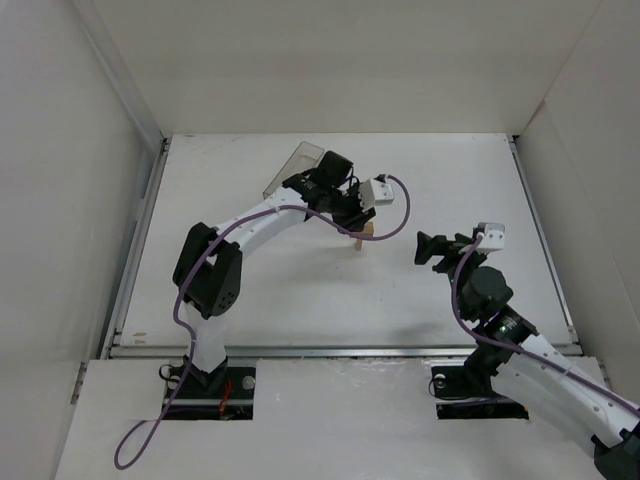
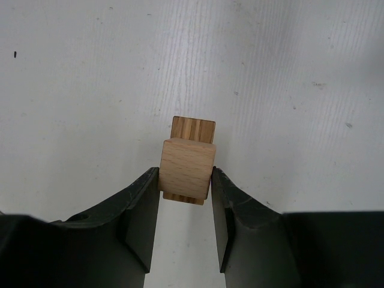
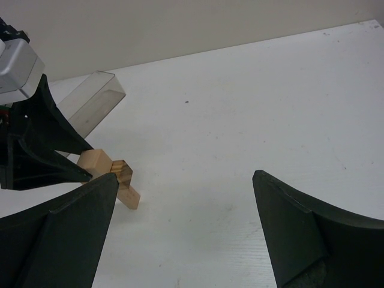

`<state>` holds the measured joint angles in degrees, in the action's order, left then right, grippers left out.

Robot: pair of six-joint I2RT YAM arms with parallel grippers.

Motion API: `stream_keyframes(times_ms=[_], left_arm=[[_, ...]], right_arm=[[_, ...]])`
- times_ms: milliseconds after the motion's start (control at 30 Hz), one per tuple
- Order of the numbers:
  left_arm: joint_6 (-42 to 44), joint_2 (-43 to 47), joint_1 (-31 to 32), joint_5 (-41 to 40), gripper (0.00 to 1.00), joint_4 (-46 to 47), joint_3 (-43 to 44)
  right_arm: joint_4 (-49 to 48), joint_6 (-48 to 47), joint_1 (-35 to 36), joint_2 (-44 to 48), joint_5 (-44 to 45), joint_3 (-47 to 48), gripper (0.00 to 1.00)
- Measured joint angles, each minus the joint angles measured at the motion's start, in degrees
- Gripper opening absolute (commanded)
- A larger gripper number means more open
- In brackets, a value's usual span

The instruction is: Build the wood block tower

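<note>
The wood block tower (image 1: pixel 362 236) stands mid-table as a small stack of light-tan blocks laid crosswise. My left gripper (image 1: pixel 356 217) reaches down over it. In the left wrist view the left gripper (image 2: pixel 186 177) is shut on the top block (image 2: pixel 187 163), with both fingers pressed to its sides. A darker-grained block (image 2: pixel 194 128) lies crosswise under it. The right wrist view shows the top block (image 3: pixel 95 162), the dark-ended block (image 3: pixel 122 170) and a lower block (image 3: pixel 129 196). My right gripper (image 3: pixel 186 186) hangs open and empty to the tower's right, apart from it (image 1: pixel 428 248).
A clear plastic box (image 1: pixel 295 166) lies on its side just behind and left of the tower, also seen in the right wrist view (image 3: pixel 91 101). White walls enclose the table at the back and both sides. A metal rail (image 1: pixel 340 350) runs along the near edge.
</note>
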<state>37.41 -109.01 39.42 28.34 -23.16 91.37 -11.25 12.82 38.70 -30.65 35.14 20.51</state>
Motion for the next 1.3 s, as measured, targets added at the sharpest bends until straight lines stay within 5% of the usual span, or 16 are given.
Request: stream_keyframes(times_ms=[1300], left_arm=[[0.87, -0.42, 0.0, -0.15, 0.08, 0.92, -0.02]], right_arm=[[0.42, -0.02, 0.0, 0.0, 1.09, -0.04, 0.99]])
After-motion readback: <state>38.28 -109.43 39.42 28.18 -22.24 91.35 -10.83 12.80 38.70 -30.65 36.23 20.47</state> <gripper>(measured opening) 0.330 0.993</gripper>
